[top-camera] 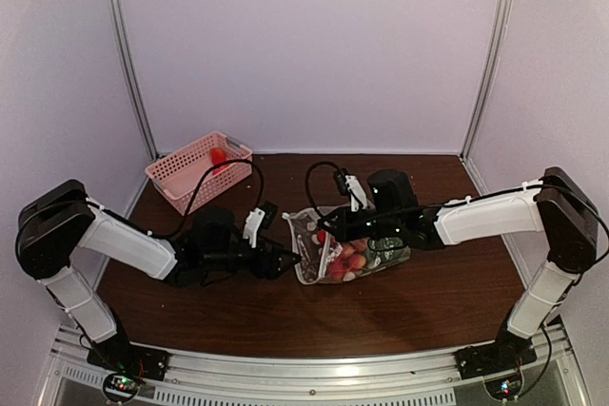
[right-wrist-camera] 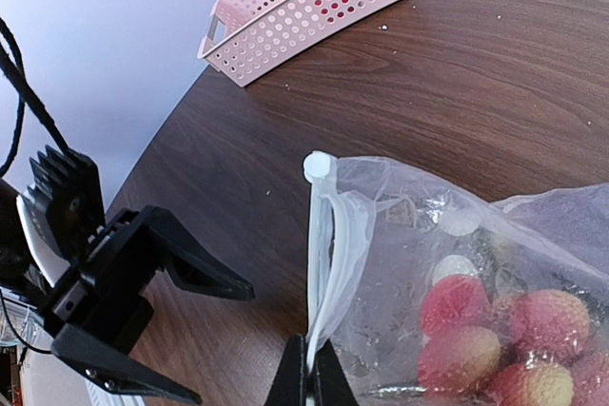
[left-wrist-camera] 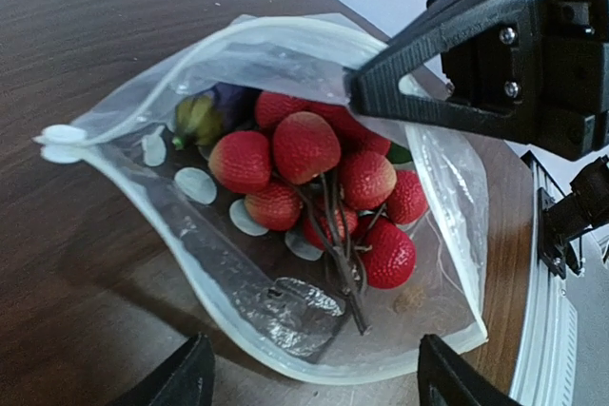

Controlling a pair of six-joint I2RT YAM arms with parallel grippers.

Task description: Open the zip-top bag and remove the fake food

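Note:
The zip-top bag (top-camera: 314,235) lies mid-table, its mouth open toward my left gripper. In the left wrist view the bag (left-wrist-camera: 285,54) gapes wide, with a bunch of red grape-like balls (left-wrist-camera: 304,178) and a dark purple and green piece (left-wrist-camera: 205,111) inside. My right gripper (top-camera: 328,228) is shut on the bag's upper zip strip (right-wrist-camera: 328,263) and holds that lip up; it shows in the right wrist view (right-wrist-camera: 309,382) and the left wrist view (left-wrist-camera: 362,92). My left gripper (top-camera: 288,261) is open and empty just in front of the bag's mouth, its fingertips (left-wrist-camera: 181,382) either side of the lower lip.
A pink lattice basket (top-camera: 195,170) stands at the back left with a red piece (top-camera: 219,157) in it; it also shows in the right wrist view (right-wrist-camera: 304,7). The brown table (top-camera: 428,311) ends at a metal rail near the arm bases.

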